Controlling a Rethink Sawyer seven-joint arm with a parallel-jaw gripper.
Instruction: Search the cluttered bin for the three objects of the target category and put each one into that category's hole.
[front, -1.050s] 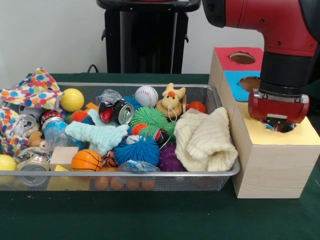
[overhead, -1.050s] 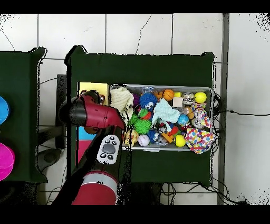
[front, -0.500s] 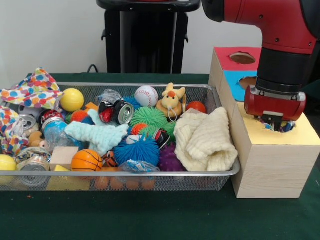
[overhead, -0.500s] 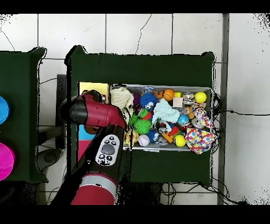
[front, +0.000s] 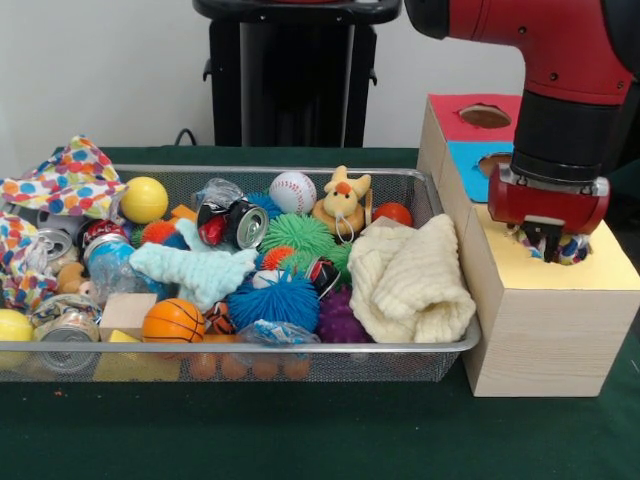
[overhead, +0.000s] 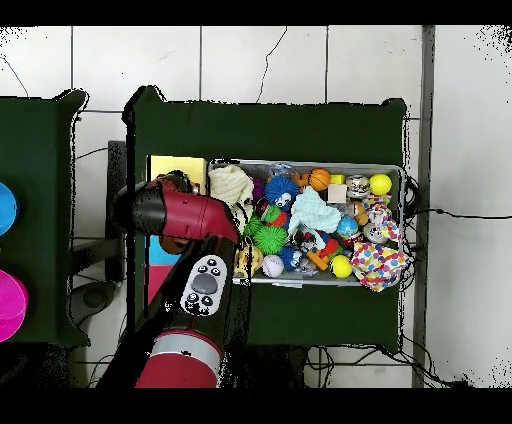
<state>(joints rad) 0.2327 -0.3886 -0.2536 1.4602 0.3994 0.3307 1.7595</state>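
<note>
End effector (front: 552, 243) is hovering over the yellow hole (front: 560, 250); grip state unclear, so you're clearing it straight up.

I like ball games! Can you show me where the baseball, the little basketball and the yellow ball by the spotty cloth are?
baseball (front: 292, 191): front view, on its white face with red stitching.
little basketball (front: 173, 321): front view, middle of its orange side.
yellow ball (front: 144, 199): front view, centre of its round face.

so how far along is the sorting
In hand: the gripper is over the yellow hole of the wooden box, where something multicoloured shows; whether it is released is unclear. Left: the bin is crowded with toys, cans and cloths. How many are already sorted isn't visible.
</note>
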